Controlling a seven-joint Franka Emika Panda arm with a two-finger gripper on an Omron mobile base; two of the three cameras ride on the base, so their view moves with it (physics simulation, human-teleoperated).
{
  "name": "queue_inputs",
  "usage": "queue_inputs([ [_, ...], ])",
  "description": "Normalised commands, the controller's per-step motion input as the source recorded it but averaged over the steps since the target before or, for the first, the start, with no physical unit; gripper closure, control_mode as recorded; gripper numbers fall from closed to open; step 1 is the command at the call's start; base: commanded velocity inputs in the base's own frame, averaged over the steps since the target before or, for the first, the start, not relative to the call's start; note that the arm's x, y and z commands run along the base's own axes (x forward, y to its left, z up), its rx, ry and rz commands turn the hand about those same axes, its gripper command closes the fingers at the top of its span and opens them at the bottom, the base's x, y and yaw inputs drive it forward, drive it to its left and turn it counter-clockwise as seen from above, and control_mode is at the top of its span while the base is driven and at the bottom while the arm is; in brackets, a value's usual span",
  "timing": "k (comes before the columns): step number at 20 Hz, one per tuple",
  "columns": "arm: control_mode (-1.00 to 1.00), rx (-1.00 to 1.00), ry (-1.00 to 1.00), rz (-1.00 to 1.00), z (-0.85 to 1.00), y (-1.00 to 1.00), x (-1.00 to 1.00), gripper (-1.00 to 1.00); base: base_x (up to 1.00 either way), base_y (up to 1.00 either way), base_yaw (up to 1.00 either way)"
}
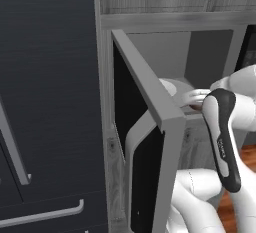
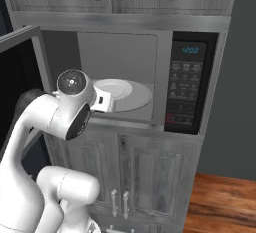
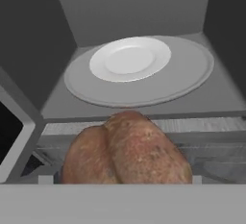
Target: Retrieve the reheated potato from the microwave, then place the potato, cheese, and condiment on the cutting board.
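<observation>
Here, the gripper (image 3: 126, 182) sat at the mouth of the open microwave (image 2: 165, 72), with the potato (image 3: 126, 148) filling the space right in front of the hand camera, between the fingertips; the tips themselves showed as small grey blocks on either side of it, so the jaws stood wide and appeared clasped around the potato. The brown, speckled potato hung just outside the cavity, over its front sill. Beyond it, inside, a white plate (image 3: 129, 58) lay bare on the round grey turntable (image 3: 192, 76), toward its left side. In the right base view the microwave's control panel (image 2: 186, 84) showed a lit display. In the left base view the door (image 1: 145, 127) stood swung out to the left of the arm.
</observation>
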Motion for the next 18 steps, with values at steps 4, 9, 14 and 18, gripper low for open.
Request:
queue_inputs([
  [4,-1.0,-0.08,0.04,-0.04,0.18,-0.08,-0.56,1.0,0.0,0.0,0.0],
  [9,-1.0,-0.03,-0.01,-0.01,0.01,-0.01,-0.32,1.0,0.0,0.0,0.0],
  [14,-1.0,0.0,0.0,0.0,0.0,0.0,0.0,1.0,0.0,0.0,0.0],
  [18,-1.0,0.0,0.0,0.0,0.0,0.0,0.0,1.0,0.0,0.0,0.0],
])
